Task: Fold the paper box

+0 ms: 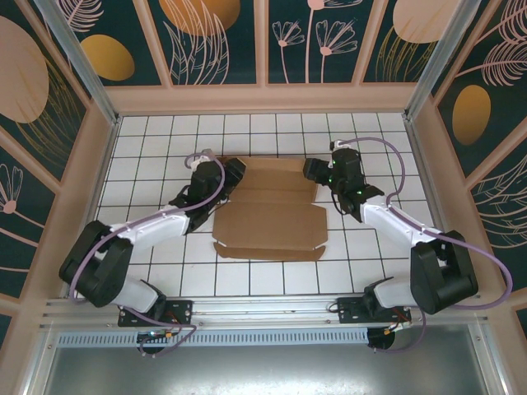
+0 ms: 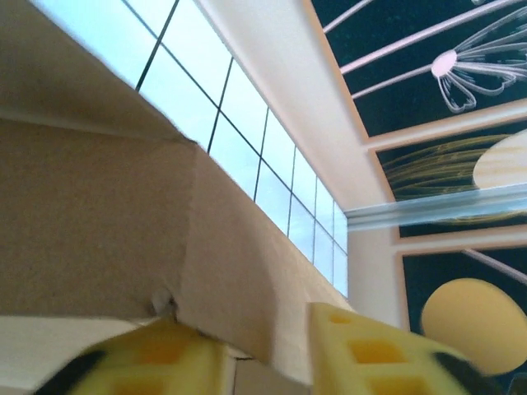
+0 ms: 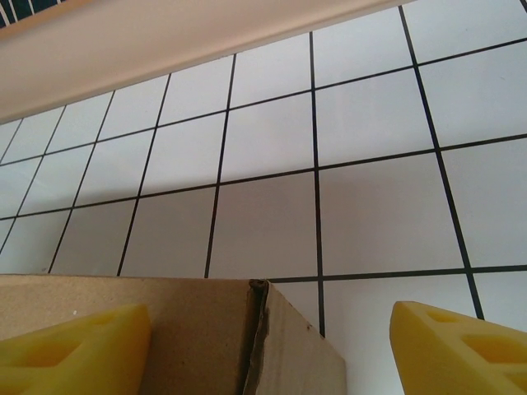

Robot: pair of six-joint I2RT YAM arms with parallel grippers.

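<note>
Both arms reach forward — left gripper parted, right gripper wide apart.

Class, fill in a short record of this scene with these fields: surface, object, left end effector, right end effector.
surface: white tiled table
object: brown cardboard box, near part flat, far edge folded up
left end effector: at the box's far left corner, jaws apart, cardboard wall between them
right end effector: at the far right corner, jaws wide, box corner between them

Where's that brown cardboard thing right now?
Seen from above, the cardboard box lies mid-table on the white tiles, its far corners at the left claw and right claw.
</note>
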